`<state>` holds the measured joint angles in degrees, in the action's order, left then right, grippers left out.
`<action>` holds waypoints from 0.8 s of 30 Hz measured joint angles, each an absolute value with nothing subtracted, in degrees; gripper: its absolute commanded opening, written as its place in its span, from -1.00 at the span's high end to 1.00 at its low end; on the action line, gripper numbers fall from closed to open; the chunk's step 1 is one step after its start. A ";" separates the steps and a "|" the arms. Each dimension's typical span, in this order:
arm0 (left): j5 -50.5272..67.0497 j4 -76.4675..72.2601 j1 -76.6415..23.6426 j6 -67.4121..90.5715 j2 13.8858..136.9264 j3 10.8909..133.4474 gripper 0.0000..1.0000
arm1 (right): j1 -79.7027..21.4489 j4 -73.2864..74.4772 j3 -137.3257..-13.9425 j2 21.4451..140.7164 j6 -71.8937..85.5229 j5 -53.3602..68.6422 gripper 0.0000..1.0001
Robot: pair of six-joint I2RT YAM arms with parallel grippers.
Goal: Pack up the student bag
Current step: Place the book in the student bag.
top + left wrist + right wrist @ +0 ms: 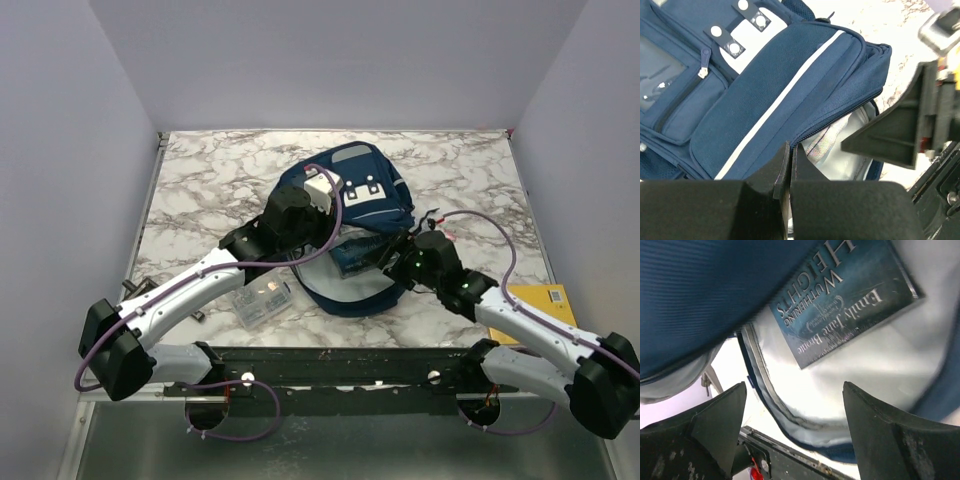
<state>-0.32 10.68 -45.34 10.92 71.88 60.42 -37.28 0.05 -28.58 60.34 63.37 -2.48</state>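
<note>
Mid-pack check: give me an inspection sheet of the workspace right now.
Surface: marble-pattern table.
Job's things: student bag open, pale lining showing; Wuthering Heights book inside.
Clutter: clear plastic box beside left arm; yellow flat item at right edge.
Grippers: left gripper shut on the bag's flap edge; right gripper open at bag mouth.
Cables: purple cables along both arms, one arcing over the bag.
Surroundings: plain pale walls.
</note>
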 measured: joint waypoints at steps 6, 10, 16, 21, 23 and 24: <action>0.32 13.39 -45.34 15.66 74.35 60.16 1.00 | -37.15 21.43 -36.38 51.86 60.25 -4.51 -0.63; 3.84 13.82 -45.28 19.79 75.48 58.59 1.00 | -37.15 31.51 -36.38 41.21 59.51 -5.43 -0.60; 10.87 12.23 -45.52 24.99 77.08 50.92 0.51 | -37.06 34.48 -38.98 40.99 56.29 -8.32 -0.51; 14.63 11.75 -45.50 27.22 76.95 45.89 0.00 | -36.18 31.97 -43.24 52.36 50.74 -10.37 -0.43; 15.03 11.68 -45.50 27.42 75.37 44.91 -0.08 | -33.89 29.89 -43.44 54.72 48.64 -9.58 -0.36; 15.11 11.68 -45.50 27.44 74.70 44.73 -0.12 | -31.59 27.99 -43.57 56.34 47.51 -8.36 -0.35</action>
